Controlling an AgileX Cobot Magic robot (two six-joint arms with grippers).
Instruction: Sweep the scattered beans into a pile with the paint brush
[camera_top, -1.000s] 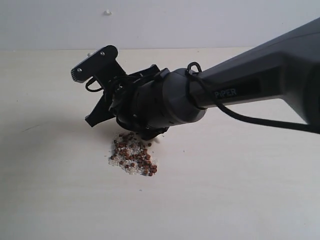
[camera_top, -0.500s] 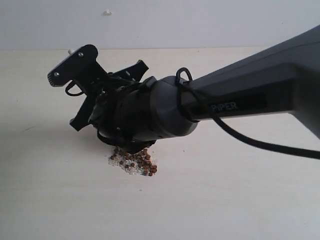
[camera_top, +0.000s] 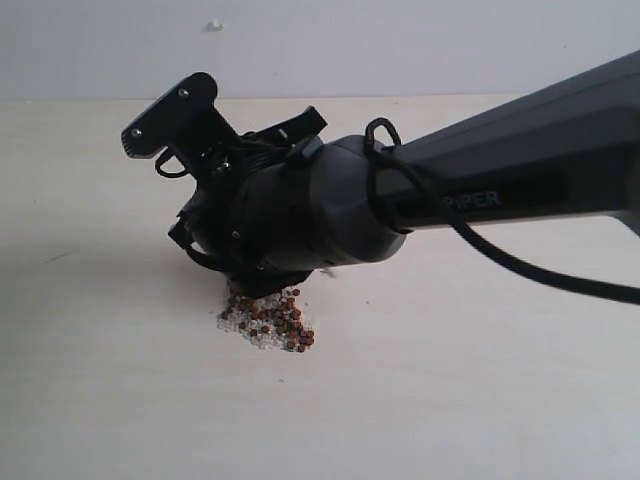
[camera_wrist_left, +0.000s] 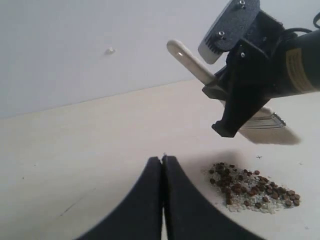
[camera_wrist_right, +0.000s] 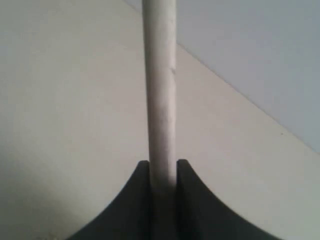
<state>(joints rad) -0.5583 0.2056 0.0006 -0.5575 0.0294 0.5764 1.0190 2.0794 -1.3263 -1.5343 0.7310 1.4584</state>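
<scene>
Right gripper (camera_wrist_right: 163, 170) swung back rightward, clamping paint brush (camera_wrist_left: 192, 62) above beans (camera_top: 268, 318)

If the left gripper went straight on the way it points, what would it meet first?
Probably only bare table. The left gripper points past the beans and the brush, which are off to one side. Depth is unclear.

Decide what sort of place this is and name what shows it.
Probably a robot test bench: a bare pale table against a blank wall, a black robot arm whose right hand grips a paint brush, and a small pile of beans laid out.
</scene>
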